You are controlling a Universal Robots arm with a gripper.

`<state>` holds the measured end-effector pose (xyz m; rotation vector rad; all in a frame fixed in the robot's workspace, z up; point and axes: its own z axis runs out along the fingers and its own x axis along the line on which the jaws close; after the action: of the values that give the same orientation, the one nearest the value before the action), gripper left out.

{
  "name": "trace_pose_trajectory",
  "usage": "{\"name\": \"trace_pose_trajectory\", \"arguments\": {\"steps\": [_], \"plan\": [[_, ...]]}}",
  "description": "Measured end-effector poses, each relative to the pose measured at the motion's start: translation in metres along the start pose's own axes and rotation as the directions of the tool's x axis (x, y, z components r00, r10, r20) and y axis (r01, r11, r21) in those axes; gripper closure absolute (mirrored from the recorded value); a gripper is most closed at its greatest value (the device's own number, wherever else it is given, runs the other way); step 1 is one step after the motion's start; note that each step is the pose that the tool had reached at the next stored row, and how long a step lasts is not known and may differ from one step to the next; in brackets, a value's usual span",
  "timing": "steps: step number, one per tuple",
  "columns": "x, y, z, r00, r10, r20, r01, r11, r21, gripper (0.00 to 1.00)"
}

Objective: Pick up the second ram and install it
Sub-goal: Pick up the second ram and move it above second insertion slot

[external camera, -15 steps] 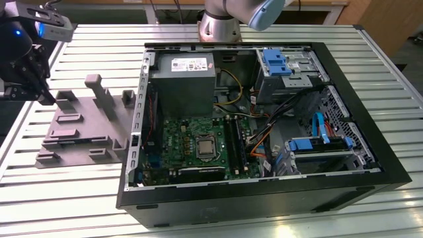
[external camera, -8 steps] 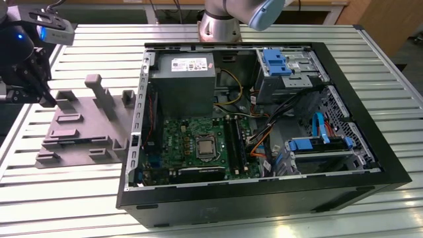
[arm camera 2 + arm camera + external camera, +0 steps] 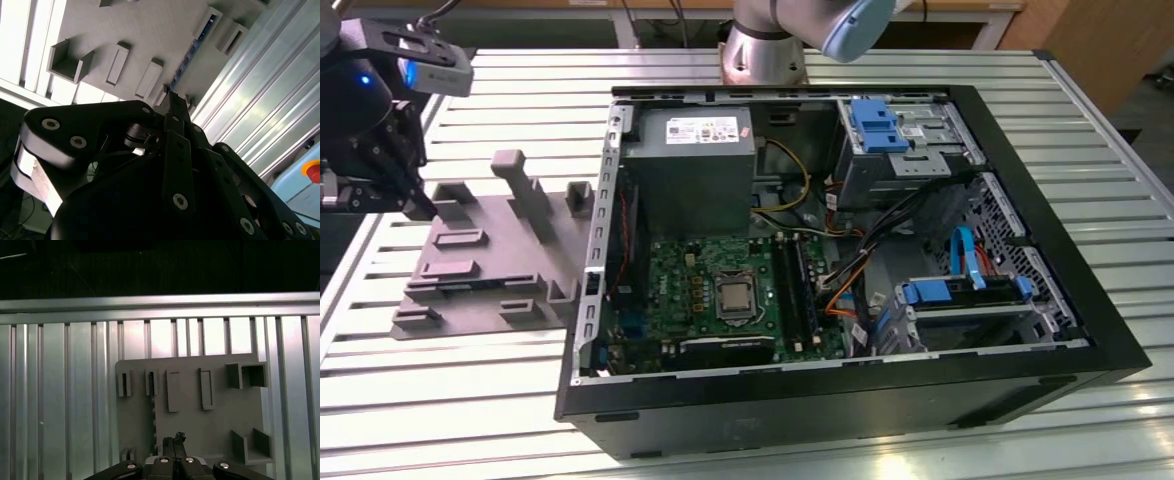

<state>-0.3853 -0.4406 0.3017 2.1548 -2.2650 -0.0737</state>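
The second ram (image 3: 152, 405) is a thin dark stick standing on edge in a slot of the grey tray (image 3: 215, 425). In the second wrist view the ram (image 3: 192, 50) shows as a narrow bluish strip across the tray (image 3: 150, 30). My gripper (image 3: 174, 439) hovers over the tray's near part, a little to one side of the ram, with its fingertips together and nothing between them. In the exterior view the gripper (image 3: 414, 205) hangs above the tray (image 3: 480, 290) at the far left, away from the open computer case (image 3: 854, 250).
The case lies open on the slatted metal table (image 3: 454, 400), with a grey power-supply box (image 3: 691, 165), the motherboard (image 3: 720, 290), its long memory slots (image 3: 794, 280), cables and blue drive brackets (image 3: 947, 292). The arm's base (image 3: 767, 45) stands behind the case.
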Motion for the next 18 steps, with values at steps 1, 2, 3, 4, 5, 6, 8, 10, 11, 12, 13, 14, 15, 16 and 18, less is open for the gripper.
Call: {"name": "trace_pose_trajectory", "arguments": {"steps": [1,2,3,4,5,6,8,10,11,12,13,14,15,16,18], "plan": [[0.0,0.0,0.0008,1.0,0.0,0.0001,0.0,1.0,0.0001,0.89],[0.0001,-0.0001,0.0015,1.0,0.0,0.0,0.0,1.0,0.0,0.89],[0.0001,-0.0001,0.0022,1.0,0.0,0.0,0.0,1.0,0.0,0.89],[0.0002,-0.0002,0.0031,1.0,0.0,0.0,0.0,1.0,0.0,0.89],[0.0002,-0.0002,0.0038,1.0,0.0,0.0,0.0,1.0,0.0,0.89],[0.0002,-0.0002,0.0046,1.0,0.0,0.0,0.0,1.0,-0.0001,0.89],[0.0003,-0.0003,0.0061,1.0,0.0,0.0,0.0,1.0,-0.0001,0.89],[0.0004,-0.0004,0.0077,1.0,0.0,0.0,0.0,1.0,0.0,0.89],[0.0004,-0.0004,0.0084,1.0,0.0,0.0,0.0,1.0,0.0,0.89],[0.0005,-0.0004,0.0091,1.0,0.0,-0.0001,0.0,1.0,-0.0001,0.89],[0.0005,-0.0004,0.0099,1.0,0.0,0.0,0.0,1.0,0.0,0.89],[0.0005,-0.0005,0.0106,1.0,0.0,0.0,0.0,1.0,0.0,0.89],[0.0005,-0.0005,0.0112,1.0,0.0,0.0,0.0,1.0,0.0,0.89],[0.0005,-0.0005,0.0119,1.0,0.0,0.0,0.0,1.0,0.0,0.89],[0.0006,-0.0006,0.0132,1.0,0.0,-0.0001,0.0,1.0,-0.0001,0.89]]}}
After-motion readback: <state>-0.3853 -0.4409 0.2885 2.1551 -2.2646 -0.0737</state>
